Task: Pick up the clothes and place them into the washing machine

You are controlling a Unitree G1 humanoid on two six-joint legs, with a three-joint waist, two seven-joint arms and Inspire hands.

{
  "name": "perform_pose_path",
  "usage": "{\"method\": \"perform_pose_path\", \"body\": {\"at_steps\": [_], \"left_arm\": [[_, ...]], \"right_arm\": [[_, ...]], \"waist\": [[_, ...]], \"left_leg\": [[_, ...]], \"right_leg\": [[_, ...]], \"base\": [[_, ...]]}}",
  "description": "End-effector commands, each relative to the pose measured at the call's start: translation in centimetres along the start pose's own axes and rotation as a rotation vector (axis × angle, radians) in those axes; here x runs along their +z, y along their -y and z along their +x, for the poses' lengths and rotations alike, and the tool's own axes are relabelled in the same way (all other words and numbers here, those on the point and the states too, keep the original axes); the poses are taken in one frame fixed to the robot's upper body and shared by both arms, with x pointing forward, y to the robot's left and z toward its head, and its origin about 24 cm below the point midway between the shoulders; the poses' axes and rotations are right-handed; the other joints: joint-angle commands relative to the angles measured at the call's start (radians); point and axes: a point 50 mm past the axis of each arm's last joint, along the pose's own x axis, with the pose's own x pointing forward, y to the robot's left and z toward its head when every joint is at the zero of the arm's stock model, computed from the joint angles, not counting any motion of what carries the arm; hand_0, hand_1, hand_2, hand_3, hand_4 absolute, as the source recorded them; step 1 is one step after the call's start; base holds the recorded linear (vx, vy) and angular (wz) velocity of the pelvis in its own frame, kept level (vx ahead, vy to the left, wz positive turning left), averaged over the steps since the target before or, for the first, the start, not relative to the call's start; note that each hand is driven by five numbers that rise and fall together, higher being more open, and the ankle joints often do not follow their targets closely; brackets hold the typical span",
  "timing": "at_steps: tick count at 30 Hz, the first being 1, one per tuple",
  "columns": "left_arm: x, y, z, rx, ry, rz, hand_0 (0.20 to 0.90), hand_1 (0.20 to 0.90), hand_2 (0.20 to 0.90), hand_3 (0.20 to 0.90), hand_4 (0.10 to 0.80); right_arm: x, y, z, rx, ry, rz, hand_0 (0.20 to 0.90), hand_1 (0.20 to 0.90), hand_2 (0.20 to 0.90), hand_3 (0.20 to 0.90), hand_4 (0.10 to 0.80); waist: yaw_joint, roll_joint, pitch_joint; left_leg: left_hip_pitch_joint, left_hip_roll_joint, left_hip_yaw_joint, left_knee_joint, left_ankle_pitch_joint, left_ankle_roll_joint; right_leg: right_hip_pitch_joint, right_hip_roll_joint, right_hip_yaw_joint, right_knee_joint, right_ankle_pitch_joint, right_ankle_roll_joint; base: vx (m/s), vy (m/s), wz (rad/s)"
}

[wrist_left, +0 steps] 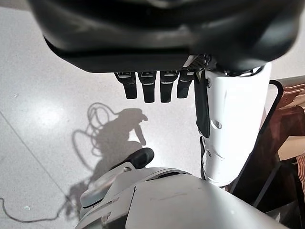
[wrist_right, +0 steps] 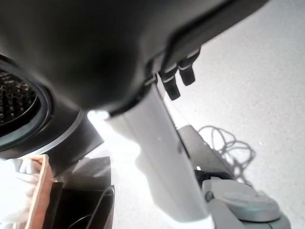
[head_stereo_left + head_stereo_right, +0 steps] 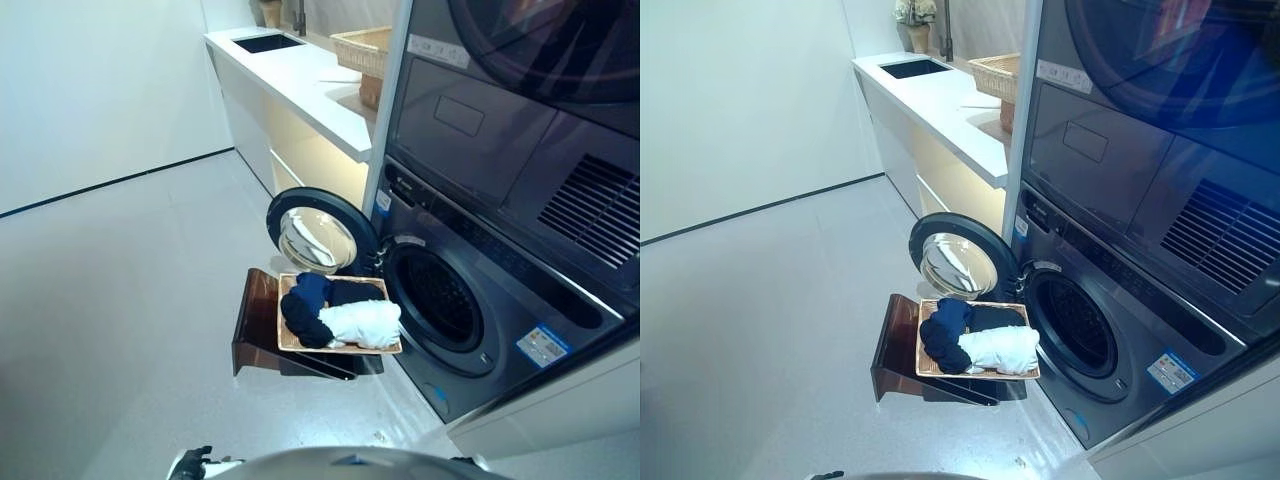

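A flat wicker tray (image 3: 288, 343) rests on a brown stand (image 3: 256, 325) in front of the washing machine (image 3: 470, 330). On the tray lie dark blue clothes (image 3: 303, 312) and a rolled white cloth (image 3: 362, 323). The washer's round door (image 3: 318, 236) stands swung open to the left, and the drum opening (image 3: 438, 300) is dark. My left hand (image 1: 152, 86) hangs over the floor with straight fingers and holds nothing. Beside the washer's drum (image 2: 16, 107), my right hand (image 2: 174, 78) also hangs with straight fingers and is empty.
A dryer (image 3: 520, 120) is stacked above the washer. A white counter (image 3: 300, 85) with a sink (image 3: 266, 42) and a wicker basket (image 3: 362, 50) runs along the back. A white wall (image 3: 90, 90) closes the left side, with grey floor (image 3: 130, 330) before it.
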Motion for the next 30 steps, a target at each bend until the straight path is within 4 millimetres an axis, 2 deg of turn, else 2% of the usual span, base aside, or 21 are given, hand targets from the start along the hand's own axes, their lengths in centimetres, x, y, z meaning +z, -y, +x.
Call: {"method": "perform_pose_path", "body": {"at_steps": [1,5,8,11,18,25,30], "left_arm": [[1.4,0.2,0.2,-0.001,0.003,0.028,0.9,0.9,0.9,0.9,0.8],[1.4,0.2,0.2,-0.007,-0.004,0.022,0.9,0.9,0.9,0.9,0.8],[1.6,0.2,0.3,-0.004,0.006,0.043,0.9,0.9,0.9,0.9,0.8],[1.8,0.2,0.3,-0.007,0.012,0.062,0.9,0.9,0.9,0.9,0.8],[1.7,-0.2,0.3,-0.004,-0.001,0.055,0.9,0.9,0.9,0.9,0.8],[2.4,-0.5,0.4,0.016,0.014,0.061,0.9,0.9,0.9,0.9,0.8],[3.6,-0.2,0.5,0.024,0.057,0.111,0.9,0.9,0.9,0.9,0.8]], "right_arm": [[2.1,1.8,0.5,-0.064,0.032,-0.02,0.9,0.9,0.9,0.9,0.8],[2.2,2.0,0.5,-0.069,0.037,-0.044,0.9,0.9,0.9,0.9,0.8],[2.7,1.9,0.5,-0.076,0.066,-0.258,0.9,0.9,0.9,0.9,0.8],[3.3,1.8,0.5,-0.078,0.089,-0.346,0.9,0.9,0.9,0.9,0.8],[3.8,2.2,0.6,-0.084,0.107,-0.321,0.9,0.9,0.9,0.9,0.8],[4.3,2.6,0.6,-0.104,0.114,-0.316,0.9,0.9,0.9,0.9,0.8],[5.1,2.7,0.6,-0.127,0.156,-0.485,0.9,0.9,0.9,0.9,0.8]], "waist": [[0.005,-0.025,0.027],[0.004,-0.026,0.028],[0.008,-0.028,0.033],[0.011,-0.027,0.04],[0.011,-0.025,0.062],[0.01,-0.023,0.083],[0.013,-0.022,0.084]], "left_leg": [[0.062,-0.068,-0.011,-0.006,-0.076,-0.009],[0.062,-0.066,-0.01,-0.006,-0.076,-0.01],[0.062,-0.065,-0.012,-0.006,-0.075,-0.01],[0.059,-0.066,-0.014,-0.006,-0.073,-0.01],[0.047,-0.064,-0.014,-0.006,-0.067,-0.011],[0.041,-0.062,-0.015,-0.006,-0.058,-0.014],[0.042,-0.062,-0.019,-0.006,-0.058,-0.017]], "right_leg": [[0.003,0.046,0.001,0.0,0.0,-0.017],[0.002,0.048,0.005,0.0,-0.001,-0.019],[0.003,0.048,0.003,0.0,-0.001,-0.021],[0.001,0.048,0.0,0.0,0.0,-0.021],[-0.01,0.048,0.001,0.0,0.006,-0.022],[-0.016,0.049,-0.003,0.0,0.009,-0.024],[-0.011,0.05,-0.01,0.0,0.006,-0.024]], "base": [[0.0,0.0,0.0],[0.0,0.0,0.0],[0.0,0.0,0.0],[0.0,0.0,0.0],[-0.005,-0.002,0.0],[0.0,0.0,0.0],[0.0,0.0,0.0]]}}
